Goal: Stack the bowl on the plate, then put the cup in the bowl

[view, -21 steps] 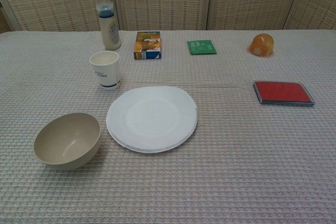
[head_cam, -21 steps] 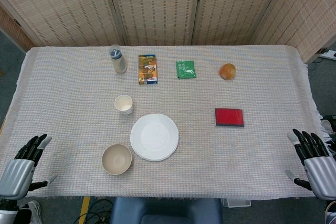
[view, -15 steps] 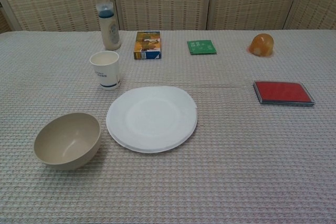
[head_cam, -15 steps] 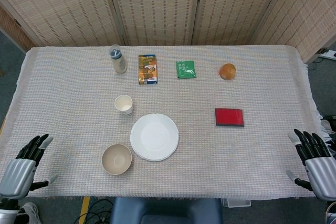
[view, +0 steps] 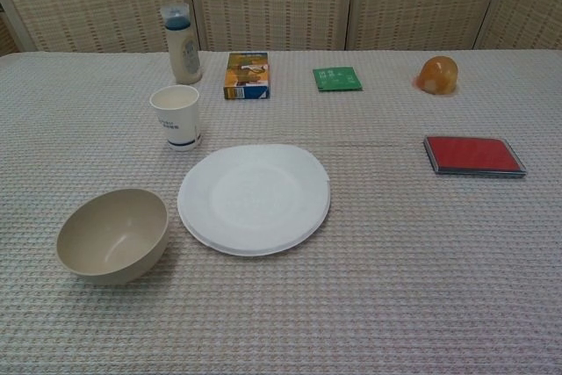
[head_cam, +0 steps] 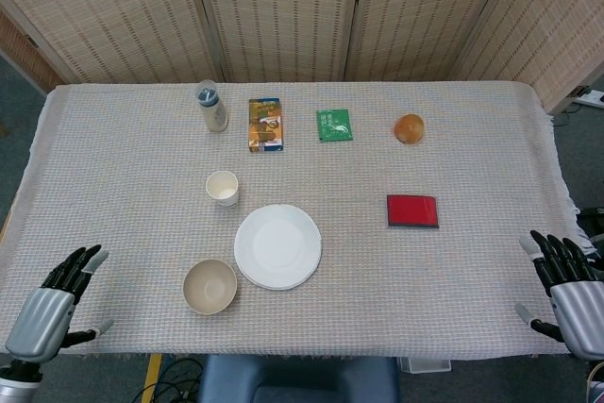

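Nothing is held by the left hand (head_cam: 42,313), its fingers spread at the near table edge; the right hand (head_cam: 569,288) is likewise empty. The bowl (head_cam: 209,286) sits just left of the plate (head_cam: 277,245), far nearer the left hand; the cup (head_cam: 223,188) stands beyond the plate's far-left rim.

Bare cloth lies between my left robot hand (head_cam: 42,313) and the bowl (head_cam: 209,286). The plate (head_cam: 277,245) sits just beside the bowl, the cup (head_cam: 223,188) near behind. My right robot hand (head_cam: 571,294) has open bench (head_cam: 472,271) up to the red case (head_cam: 412,210).
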{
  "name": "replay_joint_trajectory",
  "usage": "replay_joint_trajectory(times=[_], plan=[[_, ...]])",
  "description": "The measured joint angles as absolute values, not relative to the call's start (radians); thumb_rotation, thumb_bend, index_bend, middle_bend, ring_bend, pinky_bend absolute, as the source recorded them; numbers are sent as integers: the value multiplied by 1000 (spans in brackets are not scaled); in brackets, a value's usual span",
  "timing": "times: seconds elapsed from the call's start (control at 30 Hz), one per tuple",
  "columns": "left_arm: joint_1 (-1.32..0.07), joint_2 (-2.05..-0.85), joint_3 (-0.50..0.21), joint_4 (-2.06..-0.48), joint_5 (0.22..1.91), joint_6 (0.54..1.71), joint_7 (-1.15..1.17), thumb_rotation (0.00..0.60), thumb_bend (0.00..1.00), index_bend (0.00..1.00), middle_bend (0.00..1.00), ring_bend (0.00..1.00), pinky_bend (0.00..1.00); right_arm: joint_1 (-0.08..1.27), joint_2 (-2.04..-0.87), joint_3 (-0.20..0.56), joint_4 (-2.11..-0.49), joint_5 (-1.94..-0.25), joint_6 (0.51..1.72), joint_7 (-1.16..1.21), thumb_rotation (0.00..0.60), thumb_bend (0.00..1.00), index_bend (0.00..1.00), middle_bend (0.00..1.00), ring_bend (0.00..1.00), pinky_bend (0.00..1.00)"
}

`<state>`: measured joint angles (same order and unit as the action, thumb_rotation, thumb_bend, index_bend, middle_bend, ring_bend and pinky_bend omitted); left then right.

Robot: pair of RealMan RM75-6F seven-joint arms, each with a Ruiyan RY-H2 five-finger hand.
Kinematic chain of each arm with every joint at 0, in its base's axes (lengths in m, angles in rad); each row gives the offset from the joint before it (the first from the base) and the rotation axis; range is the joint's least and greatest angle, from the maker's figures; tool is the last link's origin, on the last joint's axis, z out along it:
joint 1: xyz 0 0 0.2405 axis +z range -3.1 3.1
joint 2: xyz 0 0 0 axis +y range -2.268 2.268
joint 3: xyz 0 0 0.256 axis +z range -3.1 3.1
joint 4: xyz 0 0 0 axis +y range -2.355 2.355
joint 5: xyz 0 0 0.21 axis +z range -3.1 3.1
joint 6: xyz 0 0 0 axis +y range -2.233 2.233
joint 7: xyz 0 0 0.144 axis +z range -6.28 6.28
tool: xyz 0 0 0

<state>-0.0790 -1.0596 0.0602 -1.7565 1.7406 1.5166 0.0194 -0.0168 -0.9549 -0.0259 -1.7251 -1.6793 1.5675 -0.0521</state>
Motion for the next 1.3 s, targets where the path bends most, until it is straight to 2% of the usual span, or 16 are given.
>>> replay_joint_trajectory(times=[0.33, 0.63, 0.87, 1.07, 1.3], plan=[[-134, -1146, 81, -1597, 1915, 1559, -104, 600, 160, 131, 92, 0, 203, -17, -956, -27, -1728, -1678, 1567, -61, 600, 187, 0, 14, 0, 0], [-207, -1222, 90, -1450, 1939, 1524, -248, 600, 160, 148, 104, 0, 202, -10, -957, -19, -1728, -1650, 1548, -65, 600, 187, 0, 14, 0, 0], [-279, -1277, 89, -1348, 1955, 1498, -346, 600, 160, 195, 104, 0, 202, 20, -959, 6, -1719, -1577, 1483, -56, 600, 187, 0, 14, 0, 0], [-317, -1343, 102, -1236, 1988, 1520, -444, 600, 160, 270, 105, 0, 199, 45, -962, 25, -1709, -1527, 1439, -52, 600, 187, 0, 14, 0, 0], [-349, -1434, 127, -1092, 1997, 1561, -541, 600, 159, 318, 105, 0, 199, 37, -963, 19, -1730, -1524, 1449, -87, 600, 186, 0, 14, 0, 0]])
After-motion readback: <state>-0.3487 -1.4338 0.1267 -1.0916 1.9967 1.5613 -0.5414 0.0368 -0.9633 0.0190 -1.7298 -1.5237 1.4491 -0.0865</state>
